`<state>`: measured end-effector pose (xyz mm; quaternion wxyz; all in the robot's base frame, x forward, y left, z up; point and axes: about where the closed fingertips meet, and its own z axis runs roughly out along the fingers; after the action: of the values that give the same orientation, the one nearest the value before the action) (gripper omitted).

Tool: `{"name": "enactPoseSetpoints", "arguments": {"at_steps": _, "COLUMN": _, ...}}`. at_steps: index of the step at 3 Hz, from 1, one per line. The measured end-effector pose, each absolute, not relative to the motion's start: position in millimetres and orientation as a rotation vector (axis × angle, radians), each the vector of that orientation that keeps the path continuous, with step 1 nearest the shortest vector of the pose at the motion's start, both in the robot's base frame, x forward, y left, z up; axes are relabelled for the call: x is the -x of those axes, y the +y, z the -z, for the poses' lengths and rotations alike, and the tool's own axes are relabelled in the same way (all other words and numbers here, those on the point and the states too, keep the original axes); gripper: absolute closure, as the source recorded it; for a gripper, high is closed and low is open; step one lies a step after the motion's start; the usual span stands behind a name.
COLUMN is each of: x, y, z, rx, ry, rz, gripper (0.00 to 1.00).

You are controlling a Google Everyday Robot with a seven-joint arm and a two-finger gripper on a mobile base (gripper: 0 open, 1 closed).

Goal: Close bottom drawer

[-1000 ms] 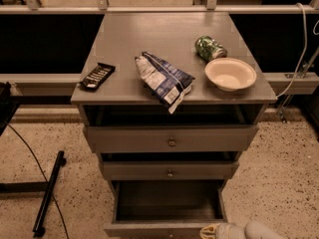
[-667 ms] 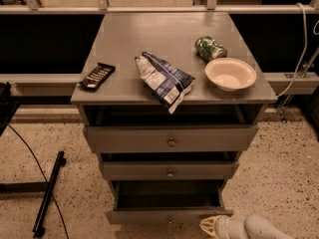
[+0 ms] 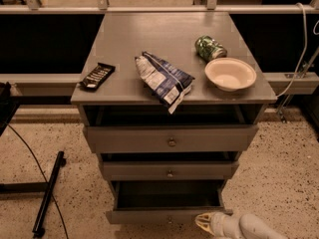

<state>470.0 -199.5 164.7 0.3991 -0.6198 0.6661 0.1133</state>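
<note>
The white pincer, its width unclear, sits at the grey wooden bottom drawer, which has apparently slid slightly inward but remains open.

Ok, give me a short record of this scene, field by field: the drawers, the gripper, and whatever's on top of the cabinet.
bottom drawer: pulled out, farther than the two above it
gripper: low in the view, at the right end of the bottom drawer's front panel; contact unclear
middle drawer: slightly out
top drawer: slightly out
cabinet top: black flat object at left, snack bag at centre, green can on its side, white bowl at right
task state: drawer not yet closed
</note>
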Motion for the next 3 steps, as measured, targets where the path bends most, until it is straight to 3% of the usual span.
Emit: {"name": "enactPoseSetpoints", "arguments": {"at_steps": 3, "x": -522, "y": -190, "z": -152, "rx": 1.487, "ry": 1.627, "rz": -0.253, "gripper": 1.0}}
